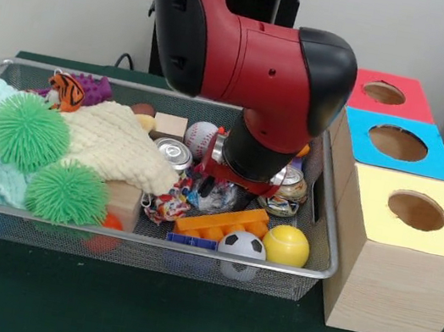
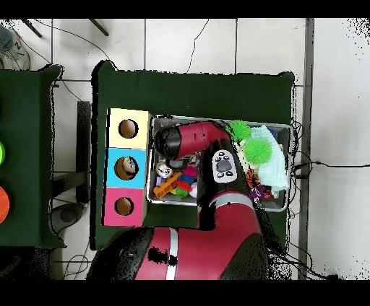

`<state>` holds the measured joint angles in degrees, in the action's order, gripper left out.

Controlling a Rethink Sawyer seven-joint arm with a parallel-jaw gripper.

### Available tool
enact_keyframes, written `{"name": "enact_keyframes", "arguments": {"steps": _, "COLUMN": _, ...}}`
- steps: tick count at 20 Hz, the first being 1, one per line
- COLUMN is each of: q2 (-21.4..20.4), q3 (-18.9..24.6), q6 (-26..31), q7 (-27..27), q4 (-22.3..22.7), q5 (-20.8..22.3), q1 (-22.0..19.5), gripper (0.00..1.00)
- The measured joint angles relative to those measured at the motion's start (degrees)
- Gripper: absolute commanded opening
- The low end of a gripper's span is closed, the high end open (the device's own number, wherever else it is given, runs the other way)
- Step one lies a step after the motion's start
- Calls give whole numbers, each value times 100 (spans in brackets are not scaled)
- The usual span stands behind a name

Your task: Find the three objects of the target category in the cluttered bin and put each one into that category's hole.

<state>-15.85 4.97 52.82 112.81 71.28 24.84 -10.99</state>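
My wrist hangs low inside the bin (image 1: 317, 273), at about 3 o'clock of its middle, hiding my jaws (wide or narrow, I cannot tell). The yellow ball (image 1: 285, 245) at 5 o'clock looks light, smooth, likely to roll; I'd pinch across its middle.

Wire mesh bin (image 1: 319, 273) (image 2: 154, 200), silver, flat on green table, crammed w/ toys.

bin (image 1: 319, 273) left of box row (image 1: 399, 257) — soccer ball (image 1: 242, 244) at front rim | can (image 1: 174, 154) behind it
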Motion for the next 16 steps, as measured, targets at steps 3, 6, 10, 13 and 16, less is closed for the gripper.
{"name": "enact_keyframes", "arguments": {"steps": 3, "q2": 38, "q3": -42, "q6": 32, "q7": 0, "q4": -66, "q5": -41, "q1": 0, "gripper": 100}}
{"name": "enact_keyframes", "arguments": {"steps": 6, "q2": 87, "q3": -79, "q6": 128, "q7": 0, "q4": -169, "q5": -86, "q1": 1, "gripper": 100}}
{"name": "enact_keyframes", "arguments": {"steps": 10, "q2": 147, "q3": -115, "q6": 229, "q7": 0, "q4": -276, "q5": -161, "q1": 8, "gripper": 100}}
{"name": "enact_keyframes", "arguments": {"steps": 13, "q2": 167, "q3": -142, "q6": 264, "q7": 0, "q4": -311, "q5": -204, "q1": 20, "gripper": 100}}
{"name": "enact_keyframes", "arguments": {"steps": 16, "q2": 176, "q3": -192, "q6": 269, "q7": 0, "q4": -359, "q5": -266, "q1": 48, "gripper": 0}}
